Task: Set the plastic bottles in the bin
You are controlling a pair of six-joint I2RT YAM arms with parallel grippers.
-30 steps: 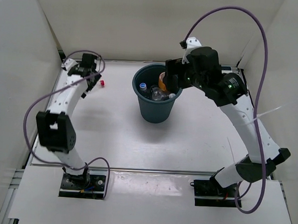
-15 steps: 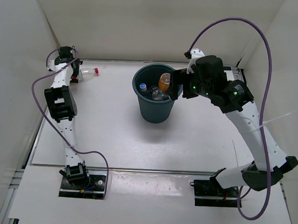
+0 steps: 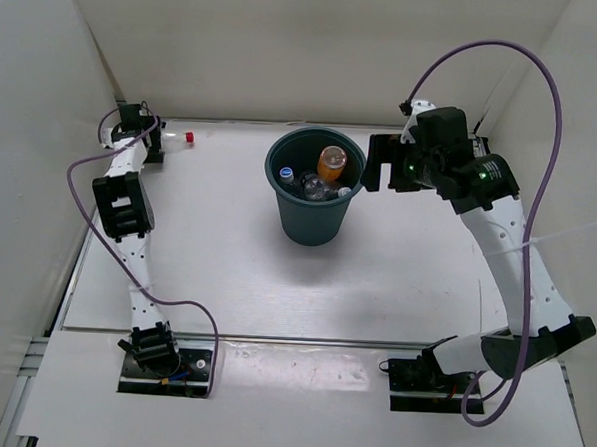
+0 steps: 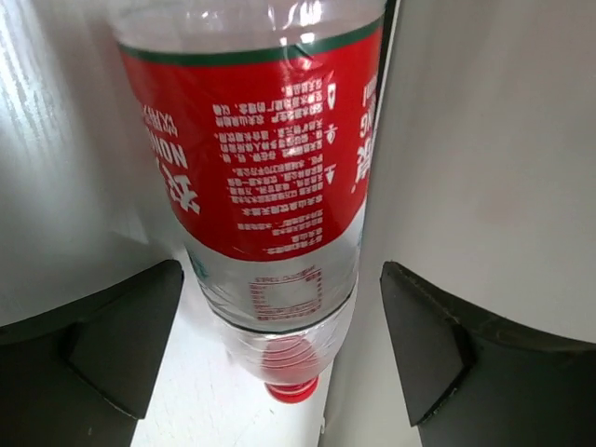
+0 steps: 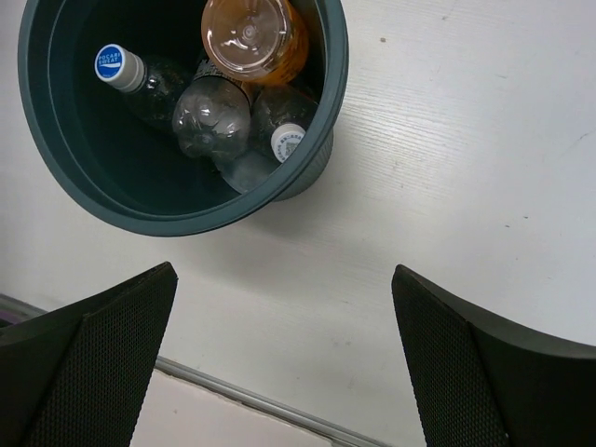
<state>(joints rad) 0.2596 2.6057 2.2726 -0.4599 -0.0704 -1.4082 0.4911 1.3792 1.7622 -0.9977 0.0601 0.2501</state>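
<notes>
Now: right arm drawn back, left arm at the last bottle

Since a second ago, your right gripper (image 5: 284,275) has withdrawn rightward from the bin (image 5: 121,219); it hangs wide and empty. Inside lie the orange bottle (image 5: 254,37), the blue-cap bottle (image 5: 116,63) and two plain bottles (image 5: 212,116), overlapping. Your left gripper (image 4: 281,279), spread wide, straddles the red-cap bottle (image 4: 270,168) at the table's (image 3: 226,270) far-left corner. The bottle's base is cut off.

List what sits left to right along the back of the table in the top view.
Left gripper → red-capped bottle lying on the table → bin → right gripper.
</notes>
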